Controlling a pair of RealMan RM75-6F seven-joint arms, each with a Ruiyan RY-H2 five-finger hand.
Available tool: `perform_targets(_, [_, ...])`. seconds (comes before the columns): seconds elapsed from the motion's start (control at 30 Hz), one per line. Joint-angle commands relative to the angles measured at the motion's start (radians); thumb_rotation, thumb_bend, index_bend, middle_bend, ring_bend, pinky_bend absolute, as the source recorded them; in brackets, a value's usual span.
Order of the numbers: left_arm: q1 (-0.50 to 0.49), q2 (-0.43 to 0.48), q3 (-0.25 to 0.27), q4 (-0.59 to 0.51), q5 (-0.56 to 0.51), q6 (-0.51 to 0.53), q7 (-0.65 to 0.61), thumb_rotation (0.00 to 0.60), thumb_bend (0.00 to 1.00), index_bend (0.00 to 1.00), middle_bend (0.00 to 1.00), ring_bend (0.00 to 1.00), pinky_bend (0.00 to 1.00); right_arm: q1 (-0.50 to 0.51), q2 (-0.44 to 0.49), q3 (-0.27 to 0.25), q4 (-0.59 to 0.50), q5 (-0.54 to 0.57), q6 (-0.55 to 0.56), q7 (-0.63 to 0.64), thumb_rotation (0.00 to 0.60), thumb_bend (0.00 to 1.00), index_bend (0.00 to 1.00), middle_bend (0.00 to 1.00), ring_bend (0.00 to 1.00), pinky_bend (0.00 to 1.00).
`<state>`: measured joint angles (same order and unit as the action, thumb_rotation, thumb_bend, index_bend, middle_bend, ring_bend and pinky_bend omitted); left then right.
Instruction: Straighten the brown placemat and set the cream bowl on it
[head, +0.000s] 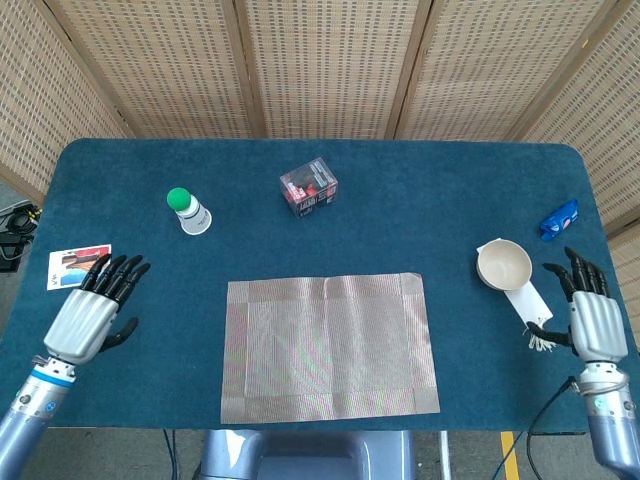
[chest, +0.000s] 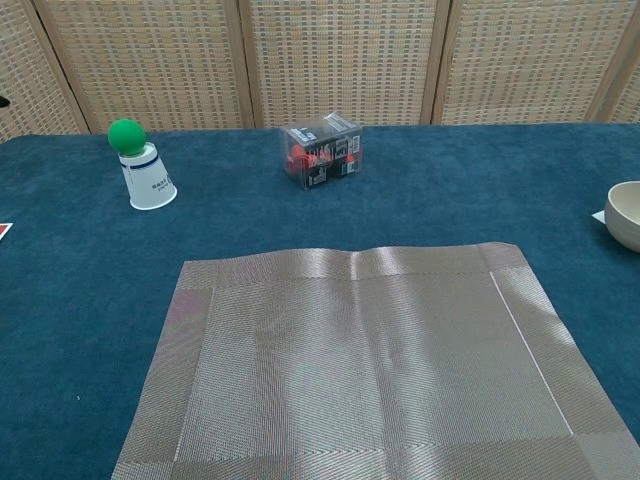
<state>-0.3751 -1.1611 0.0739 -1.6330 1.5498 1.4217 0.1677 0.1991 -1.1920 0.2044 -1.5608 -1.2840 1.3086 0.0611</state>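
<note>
Head view, placemat (head: 330, 346) flat, bowl (head: 503, 265) seemingly beside

Brown woven placemat (head: 330, 345), cream bowl (head: 503, 265)

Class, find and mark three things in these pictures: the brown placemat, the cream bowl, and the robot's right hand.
brown placemat (head: 330, 345), head view, on the bare middle of the weave.
cream bowl (head: 503, 264), head view, on its inner hollow.
right hand (head: 594, 318), head view, on the silver back of the hand.
</note>
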Motion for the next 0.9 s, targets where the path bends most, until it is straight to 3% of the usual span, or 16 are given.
perform_targets(0.03, [0.006, 0.007, -0.014, 0.015, -0.009, -0.006, -0.021, 0.600, 0.37, 0.00, 0.00, 0.00, 0.00, 0.065, -0.062, 0.036, 0.074, 0.085, -0.085, -0.066, 0.600, 0.17, 0.24, 0.00, 0.00, 0.00])
perform_targets(0.27, [0.007, 0.007, -0.036, 0.039, -0.014, -0.029, -0.059, 0.600, 0.37, 0.00, 0.00, 0.00, 0.00, 0.153, -0.179, 0.077, 0.273, 0.208, -0.196, -0.121, 0.600, 0.22, 0.34, 0.03, 0.00, 0.00])
perform_targets(0.47, [0.008, -0.002, -0.052, 0.056, -0.023, -0.052, -0.072, 0.600, 0.37, 0.00, 0.00, 0.00, 0.00, 0.197, -0.274, 0.076, 0.430, 0.256, -0.280, -0.110, 0.600, 0.24, 0.37, 0.04, 0.00, 0.00])
perform_targets(0.9, [0.014, -0.016, -0.071, 0.072, -0.014, -0.066, -0.073, 0.600, 0.37, 0.00, 0.00, 0.00, 0.00, 0.218, -0.363, 0.064, 0.573, 0.241, -0.320, -0.057, 0.600, 0.25, 0.42, 0.08, 0.00, 0.00])
